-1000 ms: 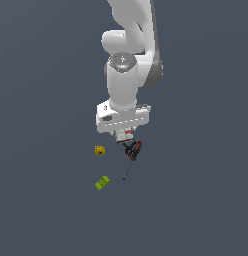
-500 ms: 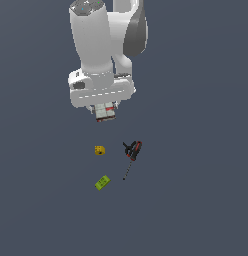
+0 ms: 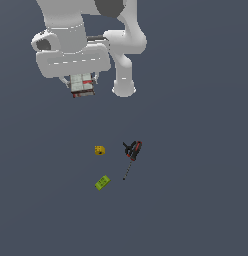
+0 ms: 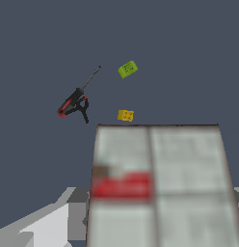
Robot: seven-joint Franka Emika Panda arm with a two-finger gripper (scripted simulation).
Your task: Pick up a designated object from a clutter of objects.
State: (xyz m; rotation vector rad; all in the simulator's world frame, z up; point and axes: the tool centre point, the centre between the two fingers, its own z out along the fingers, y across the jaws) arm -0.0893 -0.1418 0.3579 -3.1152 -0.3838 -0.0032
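Observation:
The designated object, a flat grey-white box (image 3: pixel 82 84) with a red patch and dark edges, hangs high above the floor under my gripper (image 3: pixel 81 80), which is shut on it. In the wrist view the same box (image 4: pixel 157 188) fills the near part of the picture and hides the fingertips. Far below lies the rest of the clutter: a yellow block (image 3: pixel 99 150) (image 4: pixel 125 115), a green flat piece (image 3: pixel 102 182) (image 4: pixel 127 69), a red-and-black screwdriver-like tool (image 3: pixel 131 151) (image 4: pixel 73 102) and a black clamp beside it.
The arm's white base column (image 3: pixel 124 75) stands behind the gripper, toward the exterior view's right. The four loose items lie close together on the dark grey floor (image 3: pixel 196 190).
The gripper has risen with the box and moved toward the exterior view's left, away from the clutter. The yellow block, green piece and tool have stayed in place.

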